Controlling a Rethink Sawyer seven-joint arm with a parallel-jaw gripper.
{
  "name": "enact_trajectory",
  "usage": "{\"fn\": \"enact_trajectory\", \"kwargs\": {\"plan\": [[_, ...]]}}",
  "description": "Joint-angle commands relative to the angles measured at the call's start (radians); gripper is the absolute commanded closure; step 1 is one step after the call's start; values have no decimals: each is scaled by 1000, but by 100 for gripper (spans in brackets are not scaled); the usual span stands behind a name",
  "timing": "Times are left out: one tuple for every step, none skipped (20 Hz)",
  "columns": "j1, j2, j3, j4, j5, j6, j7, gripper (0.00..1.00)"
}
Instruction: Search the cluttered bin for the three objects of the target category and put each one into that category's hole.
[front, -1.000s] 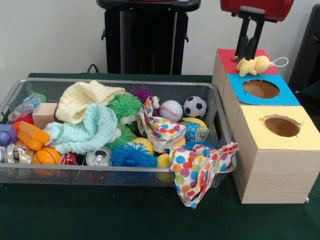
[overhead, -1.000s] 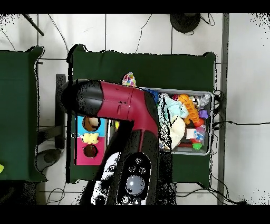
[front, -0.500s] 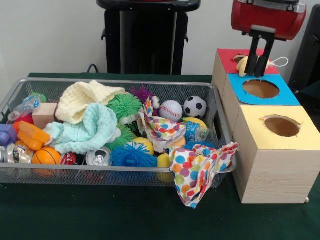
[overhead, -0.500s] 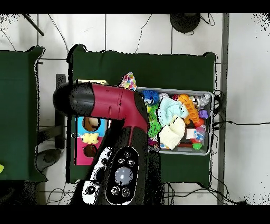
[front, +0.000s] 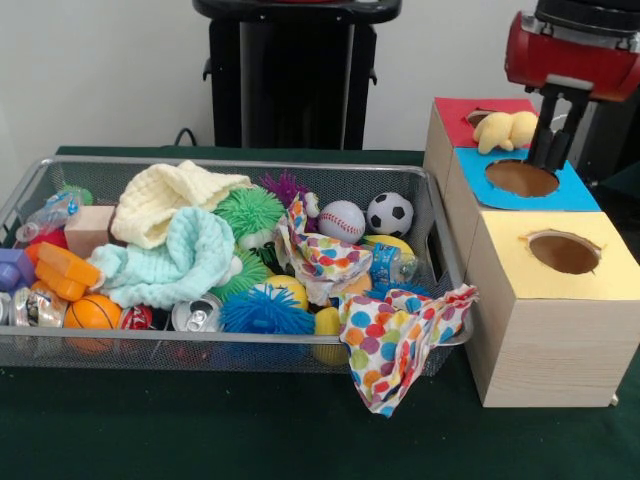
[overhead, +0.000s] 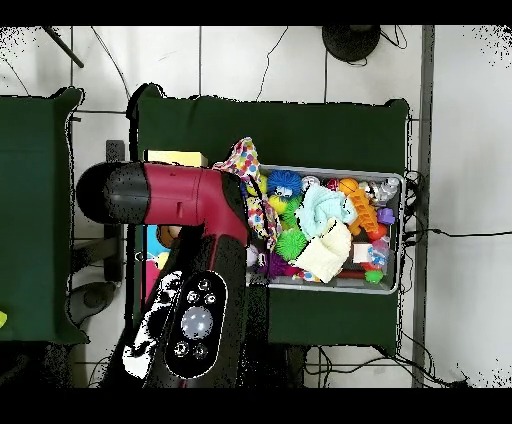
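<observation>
The wire mesh bin (front: 230, 163) sits on the green table, full of balls, cloths, cans and toys; it also shows in the overhead view (overhead: 402, 235). At the right stand pale wooden boxes. The red-surround hole (front: 478, 116) is on the farthest box. A yellow plush toy (front: 507, 130) lies on the box beside that hole. My gripper (front: 552, 150) hangs closed and empty to the right of the toy, above the blue box's far edge. In the overhead view my arm (overhead: 190, 205) hides the gripper and most of the boxes.
The blue-surround hole (front: 521, 177) and the yellow-surround hole (front: 564, 252) lie nearer the camera. A polka-dot cloth (front: 400, 340) hangs over the bin's front right corner. A black pedestal (front: 295, 75) stands behind the bin.
My gripper sank and moved right. The yellow plush toy still rests beside the red hole.
</observation>
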Motion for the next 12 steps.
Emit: {"fn": "enact_trajectory", "kwargs": {"plan": [[10,47,11,44,-23,7,210,100],[17,43,10,58,-20,4,214,100],[20,39,13,69,-17,7,213,100],[26,37,13,73,-17,17,212,100],[36,40,4,69,-21,30,217,100],[47,44,-8,64,-28,37,226,100],[58,49,-19,59,-34,44,234,100],[70,54,-34,55,-41,40,244,100],[81,60,-47,55,-45,35,252,100],[93,68,-65,49,-53,27,259,100],[93,70,-69,53,-49,18,258,100],[94,72,-72,52,-48,17,252,100]]}}
